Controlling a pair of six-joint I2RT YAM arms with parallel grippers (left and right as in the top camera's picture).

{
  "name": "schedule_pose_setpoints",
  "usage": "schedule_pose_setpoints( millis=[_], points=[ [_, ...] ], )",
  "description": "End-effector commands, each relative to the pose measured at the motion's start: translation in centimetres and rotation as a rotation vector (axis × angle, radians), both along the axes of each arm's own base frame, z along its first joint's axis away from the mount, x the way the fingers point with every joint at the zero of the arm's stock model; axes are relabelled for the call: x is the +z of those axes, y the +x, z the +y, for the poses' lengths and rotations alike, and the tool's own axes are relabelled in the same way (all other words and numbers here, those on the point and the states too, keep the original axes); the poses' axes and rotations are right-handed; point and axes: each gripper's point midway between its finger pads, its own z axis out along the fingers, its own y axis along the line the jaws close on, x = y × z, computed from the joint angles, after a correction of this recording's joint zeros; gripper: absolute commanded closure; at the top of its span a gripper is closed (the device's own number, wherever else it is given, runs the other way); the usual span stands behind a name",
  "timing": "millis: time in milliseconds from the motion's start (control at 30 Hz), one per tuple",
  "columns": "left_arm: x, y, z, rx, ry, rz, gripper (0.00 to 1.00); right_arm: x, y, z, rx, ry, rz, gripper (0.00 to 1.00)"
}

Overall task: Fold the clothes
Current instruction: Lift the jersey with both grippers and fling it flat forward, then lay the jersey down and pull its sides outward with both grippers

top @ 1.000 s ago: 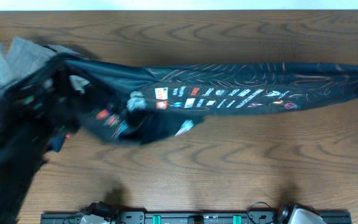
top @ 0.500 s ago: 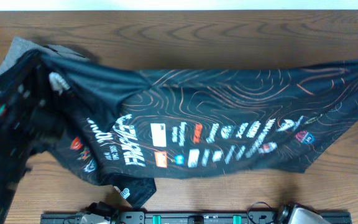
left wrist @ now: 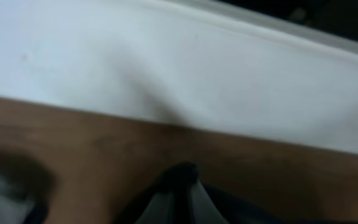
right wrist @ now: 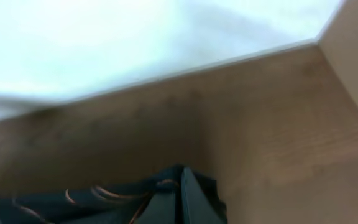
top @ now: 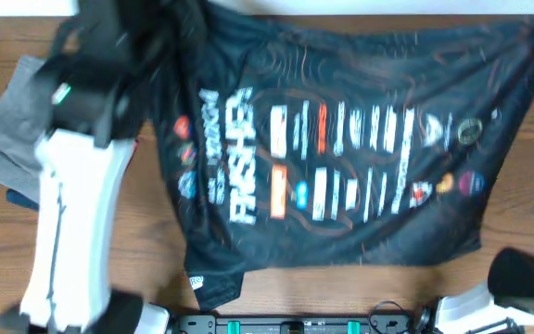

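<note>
jersey (top: 341,158): black, orange contour lines, white lettering | table (top: 360,293): brown wood

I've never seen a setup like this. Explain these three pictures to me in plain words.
This is a robot with two arms at a brown wooden table. The wide picture looks straight down from above; the white left arm reaches up the left side. The other two pictures come from small cameras, one on each wrist. A shiny black sports jersey with thin orange contour lines and white lettering is held stretched out above the table. Each wrist view shows a bunched bit of it at the bottom, so the left claw and the right claw appear to pinch it, though everything is blurred. A plain grey garment lies at the left edge.
</note>
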Motion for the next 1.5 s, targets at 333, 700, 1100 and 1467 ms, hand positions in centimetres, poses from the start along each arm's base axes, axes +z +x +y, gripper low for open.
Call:
schedule_pose_setpoints(
  millis=[333,700,1100,1467],
  points=[
    [11.4,7.6,9.0,0.105,-0.243,-0.522,0.94,11.1,6.4,-2.2,-0.069,0.025,-0.523,0.99],
    [9.7,3.7,6.6,-0.191,-0.343,-0.299,0.94,7.0,3.8,-6.5,-0.254,-0.109,-0.309,0.99],
    [-13.5,-6.9,6.2,-0.147,-0.263,0.745,0.94,-11.2,-3.7,-7.6,-0.339,-0.132,0.443,0.99],
    [-24.4,-16.7,4.1,-0.256,-0.275,1.316,0.94,-23.9,-15.1,-7.3,-0.477,0.014,1.007,0.99]
  ],
)
